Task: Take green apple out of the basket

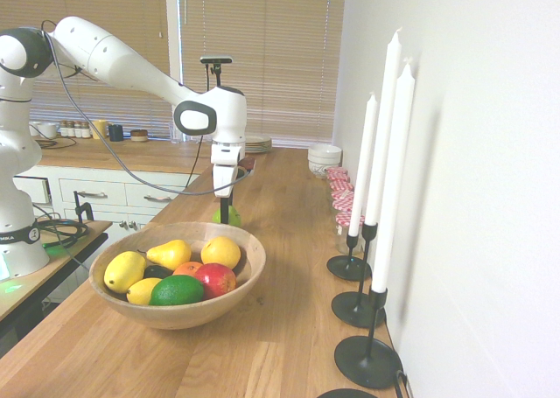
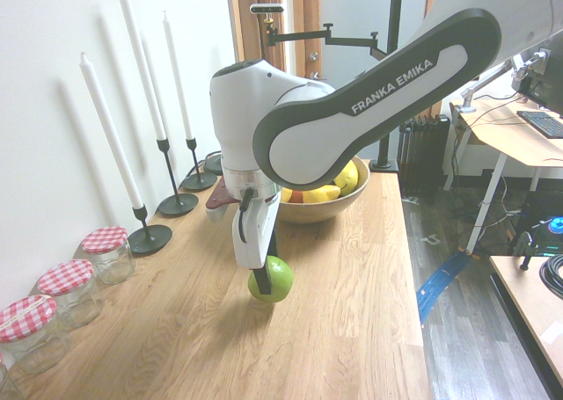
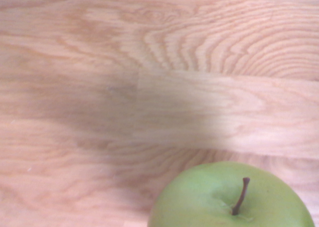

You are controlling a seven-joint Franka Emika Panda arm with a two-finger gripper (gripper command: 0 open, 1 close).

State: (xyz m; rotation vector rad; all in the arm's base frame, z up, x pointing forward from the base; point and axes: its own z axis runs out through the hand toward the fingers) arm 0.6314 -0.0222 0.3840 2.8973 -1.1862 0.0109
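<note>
From the first exterior view, shows candles (image 1: 394, 179) near right, jars (image 1: 343, 204) and bowls (image 1: 325, 159) beyond, plates (image 1: 258, 143) far off, drawers (image 1: 94, 192) far left, blinds (image 1: 262, 66) behind.

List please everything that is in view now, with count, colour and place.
basket: 1, light-brown, counter
pears: 1, yellow, basket
other yellow fruits: 3, basket
orange: 1, orange, basket
red apple: 1, basket
oval fruit: 1, green, basket
dark fruit: 1, basket
green apple: 1, between the fingers, outside basket
candles: 3, white, in black holders, by wall
jars: several, clear, red-checked lids, by wall
bowls: stack, white, far counter
plates: stack, pale, far counter
blinds: tan, windows
keyboard: 1, dark, desk
arm: 1, white
gripper: 1, dark fingers, at green apple
</note>
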